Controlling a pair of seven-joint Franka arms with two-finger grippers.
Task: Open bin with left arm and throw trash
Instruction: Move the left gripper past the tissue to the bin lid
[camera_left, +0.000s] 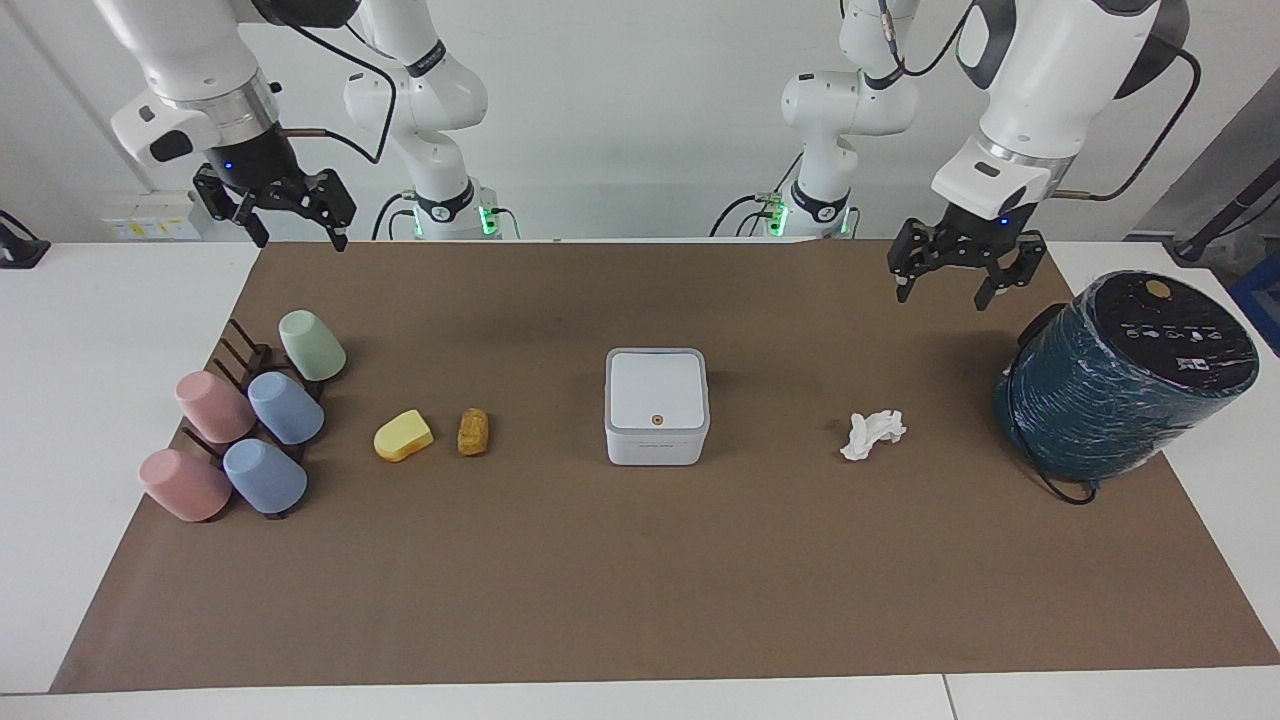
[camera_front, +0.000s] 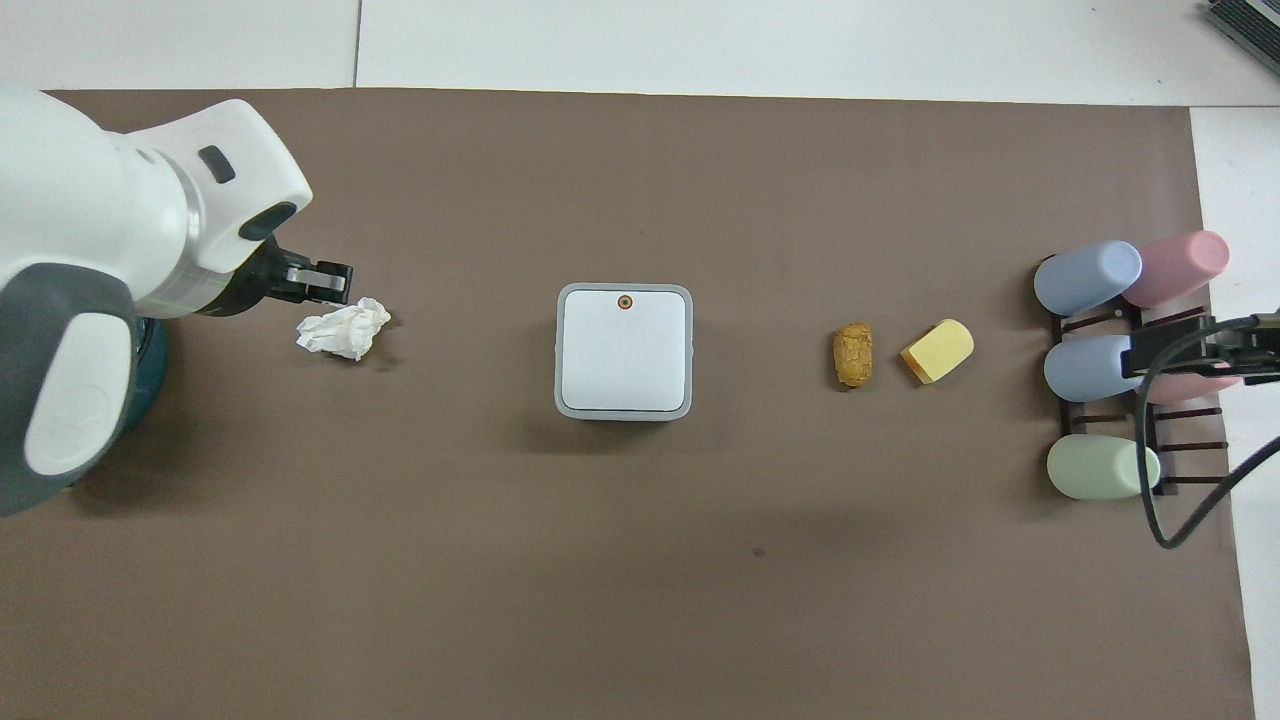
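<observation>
White bin (camera_left: 656, 404) lid-down mid-mat, trash outside; left gripper (camera_left: 946, 283) and right gripper (camera_left: 293, 232) fingers apart, empty.

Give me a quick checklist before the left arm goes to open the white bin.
1. bin lid shut, nothing on it: ok.
2. left gripper empty, up in the air, not yet over the bin: ok.
3. tissue lies between the bin and the teal cylinder, under the likely path: cannot tell if it clears.
4. yellow wedge and brown chunk on the mat: ok.
5. right gripper waits, fingers open, near the cups: ok.
</observation>
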